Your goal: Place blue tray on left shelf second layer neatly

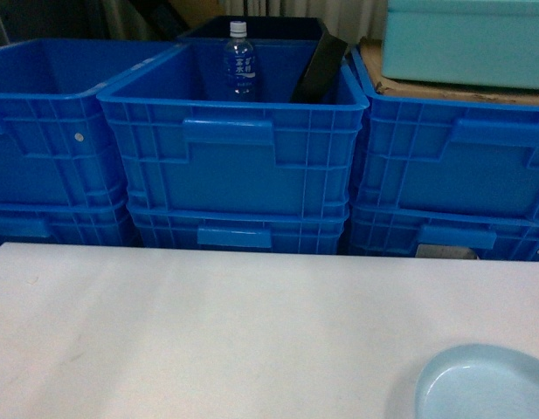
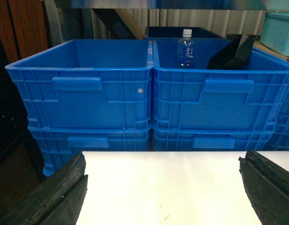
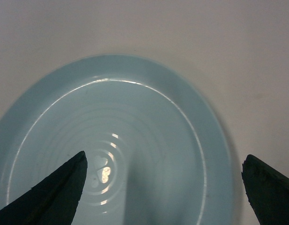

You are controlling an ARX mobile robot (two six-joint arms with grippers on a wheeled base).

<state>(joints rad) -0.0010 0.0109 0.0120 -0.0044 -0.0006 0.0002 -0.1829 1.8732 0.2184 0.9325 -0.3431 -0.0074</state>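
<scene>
The blue tray [image 1: 489,386], a pale blue oval dish with a raised rim and faint rings in its glossy bottom, lies on the white counter [image 1: 208,323] at the near right corner of the head view, well in front of the row of blue crates [image 1: 234,148]. The right tool [image 3: 163,187] hangs directly above it, fingers spread wide and empty, one tip over the tray's inside and the other beyond its right rim. In the right wrist view the tray's long axis runs slantwise across the gap between the fingers.

The left tool [image 2: 165,187] is also open and empty. It looks level over bare counter toward the crates, with the tray nowhere in its view, so the right arm looks the nearer one to lift it.

Only a strip of steel bar crosses the top of the left wrist view; whether that is the left shelf cannot be told.
</scene>
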